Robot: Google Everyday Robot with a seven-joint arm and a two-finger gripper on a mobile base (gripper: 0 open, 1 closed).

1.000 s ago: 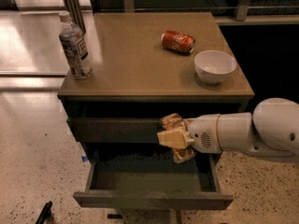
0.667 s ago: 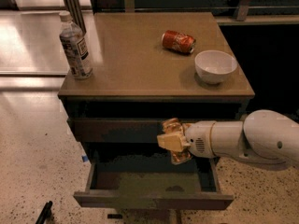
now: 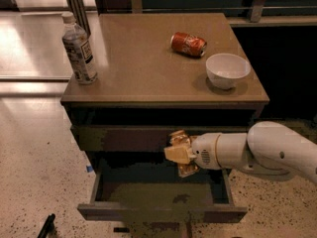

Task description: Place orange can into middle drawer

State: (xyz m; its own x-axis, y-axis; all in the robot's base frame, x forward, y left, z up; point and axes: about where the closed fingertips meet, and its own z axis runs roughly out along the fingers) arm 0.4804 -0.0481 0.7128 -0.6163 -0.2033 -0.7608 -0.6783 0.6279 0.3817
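Observation:
My gripper [image 3: 179, 153] hangs over the open middle drawer [image 3: 157, 213], in front of the closed drawer front above it. It is shut on the orange can [image 3: 187, 169], a small pale tan-orange can held roughly upright, its lower end sticking out below the pale fingers [image 3: 174, 154]. The can is above the drawer's greenish-grey floor [image 3: 143, 192] and does not touch it. My white arm [image 3: 257, 152] reaches in from the right.
On the cabinet top [image 3: 143, 68] lie a red-orange can [image 3: 188, 43] on its side, a white bowl [image 3: 227, 69] at the right, and a clear plastic bottle [image 3: 79, 48] at the left edge. A speckled floor [image 3: 34, 172] lies to the left.
My gripper with the can has moved slightly left and down, toward the open drawer. Nothing on the cabinet top has moved.

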